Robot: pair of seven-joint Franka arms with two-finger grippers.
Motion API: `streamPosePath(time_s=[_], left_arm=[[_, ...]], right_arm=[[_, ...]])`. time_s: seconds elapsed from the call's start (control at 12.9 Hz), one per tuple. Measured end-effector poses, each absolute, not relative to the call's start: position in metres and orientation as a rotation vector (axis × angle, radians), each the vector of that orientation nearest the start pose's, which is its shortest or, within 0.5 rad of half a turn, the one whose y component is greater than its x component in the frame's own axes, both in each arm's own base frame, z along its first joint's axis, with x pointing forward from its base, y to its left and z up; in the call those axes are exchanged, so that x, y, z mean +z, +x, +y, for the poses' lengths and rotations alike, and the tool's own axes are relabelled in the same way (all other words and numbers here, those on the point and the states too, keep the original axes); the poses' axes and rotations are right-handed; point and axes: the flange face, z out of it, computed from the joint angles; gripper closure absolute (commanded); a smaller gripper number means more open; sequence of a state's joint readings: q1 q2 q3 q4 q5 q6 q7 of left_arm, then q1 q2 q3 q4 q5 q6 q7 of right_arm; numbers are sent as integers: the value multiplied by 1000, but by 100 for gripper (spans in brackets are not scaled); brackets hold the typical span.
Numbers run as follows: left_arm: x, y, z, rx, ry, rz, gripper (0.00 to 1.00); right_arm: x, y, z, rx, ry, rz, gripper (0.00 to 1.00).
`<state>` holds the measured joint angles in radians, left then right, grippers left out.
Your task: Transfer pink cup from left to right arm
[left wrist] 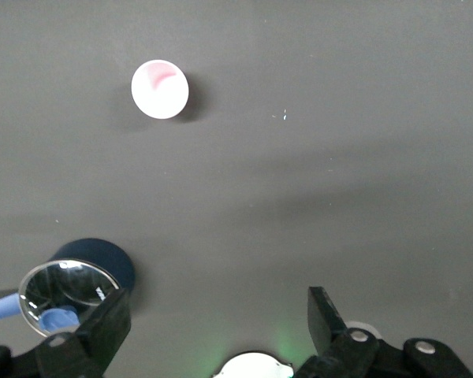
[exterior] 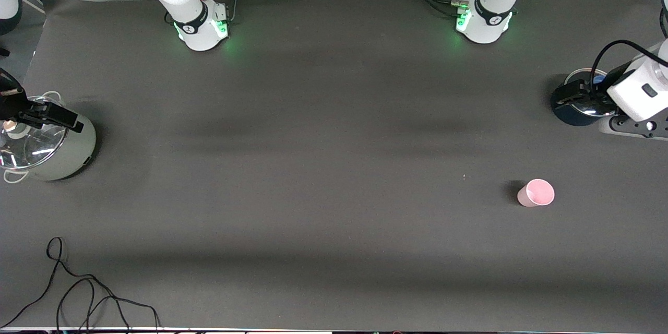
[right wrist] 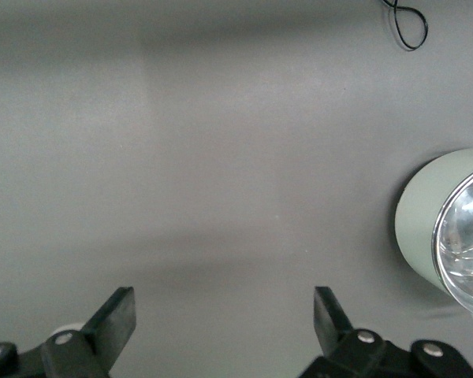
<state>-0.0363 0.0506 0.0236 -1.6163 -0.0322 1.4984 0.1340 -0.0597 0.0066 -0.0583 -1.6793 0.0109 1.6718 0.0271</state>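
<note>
The pink cup (exterior: 536, 193) is standing upright on the dark table (exterior: 323, 167) in the front view, mouth up, toward the left arm's end and nearer to the front camera than the dark blue pot (exterior: 576, 104); nothing is touching it. The left gripper (exterior: 579, 95) is hanging over that blue pot, well apart from the cup; the right gripper (exterior: 49, 116) is hanging over the pale green pot (exterior: 49, 146) with its glass lid (exterior: 26, 143) at the right arm's end; a black cable (exterior: 78, 292) is lying on the table nearer to the front camera than that pot.

In the left wrist view, the cup (left wrist: 160, 89) is showing as a pale disc seen from above, alone on the table; the left gripper (left wrist: 219, 331) is holding its fingers (left wrist: 102, 323) wide apart with nothing between them; the blue pot (left wrist: 91, 272) is sitting just beside one finger.

In the right wrist view, the right gripper (right wrist: 225, 323) is likewise spreading its fingers (right wrist: 114, 315) wide over bare table, gripping nothing; the green pot (right wrist: 433, 228) is showing at the edge, and the cable (right wrist: 406, 24) is lying well apart from it.
</note>
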Motion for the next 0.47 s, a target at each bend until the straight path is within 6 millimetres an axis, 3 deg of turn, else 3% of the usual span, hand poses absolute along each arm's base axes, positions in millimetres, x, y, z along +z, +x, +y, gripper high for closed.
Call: streamPosePath(time_s=[0.47], left_arm=[[572, 565, 2, 244, -3165, 287, 0]], right_arm=[[578, 559, -65, 21, -3122, 229, 0]])
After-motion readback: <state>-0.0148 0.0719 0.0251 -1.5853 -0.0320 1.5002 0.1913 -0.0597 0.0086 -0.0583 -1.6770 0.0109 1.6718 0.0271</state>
